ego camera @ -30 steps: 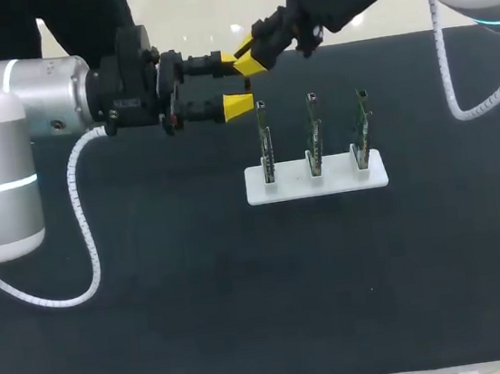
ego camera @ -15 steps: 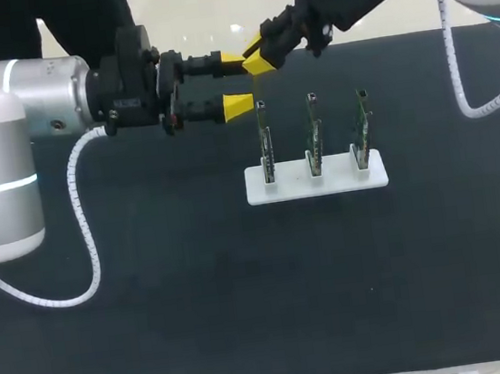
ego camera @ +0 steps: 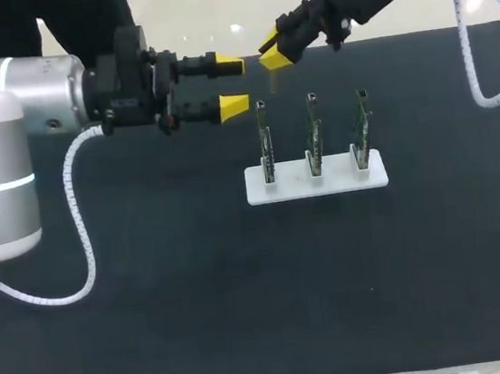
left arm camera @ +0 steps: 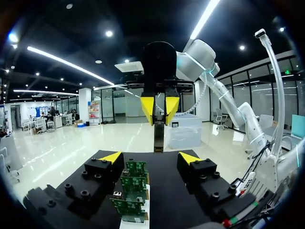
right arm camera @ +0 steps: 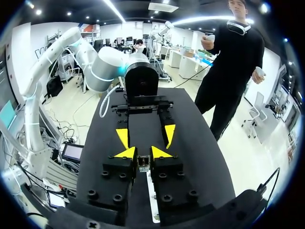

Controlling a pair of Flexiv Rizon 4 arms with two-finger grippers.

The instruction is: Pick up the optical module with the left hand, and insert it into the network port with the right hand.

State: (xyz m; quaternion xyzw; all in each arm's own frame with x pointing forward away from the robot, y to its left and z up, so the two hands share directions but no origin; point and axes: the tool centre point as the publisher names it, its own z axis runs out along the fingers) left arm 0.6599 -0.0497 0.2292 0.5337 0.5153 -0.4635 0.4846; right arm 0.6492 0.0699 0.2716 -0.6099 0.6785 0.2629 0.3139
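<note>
Head view puts the left gripper [ego camera: 232,85] in the upper middle of the frame, its fingers spread and empty, just left of the first of three upright circuit boards [ego camera: 266,144] in a white stand [ego camera: 341,182] on the black worktop [ego camera: 244,288]. The right gripper [ego camera: 275,56] sits above that board, clenched on the optical module [left arm camera: 158,136]. The left wrist view shows the module as a slim dark bar sticking out past the yellow tips. Its long axis runs at an angle to the right gripper's fingers, and its free end points down toward the boards. The step in hand looks like the insertion. To do it well, line that axis up squarely with the network port on the chosen board, then press straight along it without twisting, since a skewed entry could jam the module or tip the stand. The port openings themselves show as small dark openings at the tops of the boards.
</note>
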